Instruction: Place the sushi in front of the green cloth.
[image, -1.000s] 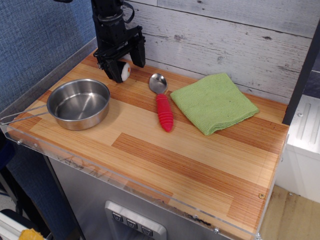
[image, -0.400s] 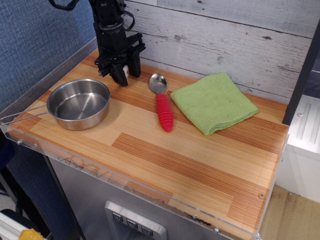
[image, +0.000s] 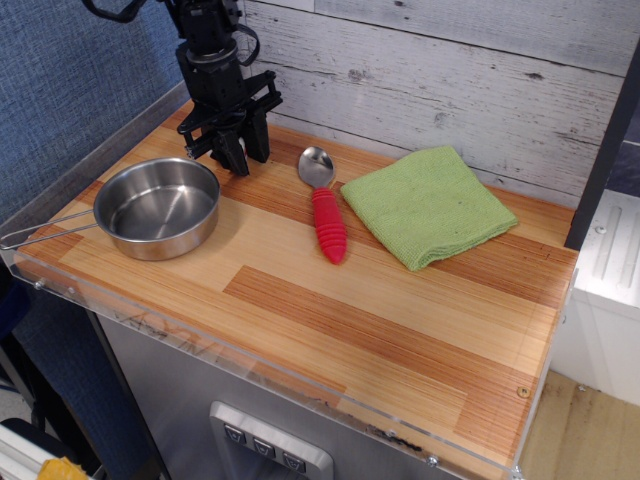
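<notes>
My gripper (image: 238, 152) stands at the back left of the wooden table (image: 330, 300), fingertips down near the surface just behind the steel pan. Its black fingers (image: 256, 138) are drawn close together around the spot where the sushi sat. The sushi is almost wholly hidden between them. The green cloth (image: 430, 205) lies flat at the back right, far to the right of the gripper.
A steel pan (image: 157, 207) with a wire handle sits at the left, close in front of the gripper. A red-handled spoon (image: 324, 215) lies between the gripper and the cloth. A grey plank wall (image: 450, 80) runs behind the table.
The gripper has turned, come down and drawn its fingers in around the sushi. The sushi, plainly visible a second ago, is now covered by the fingers.
</notes>
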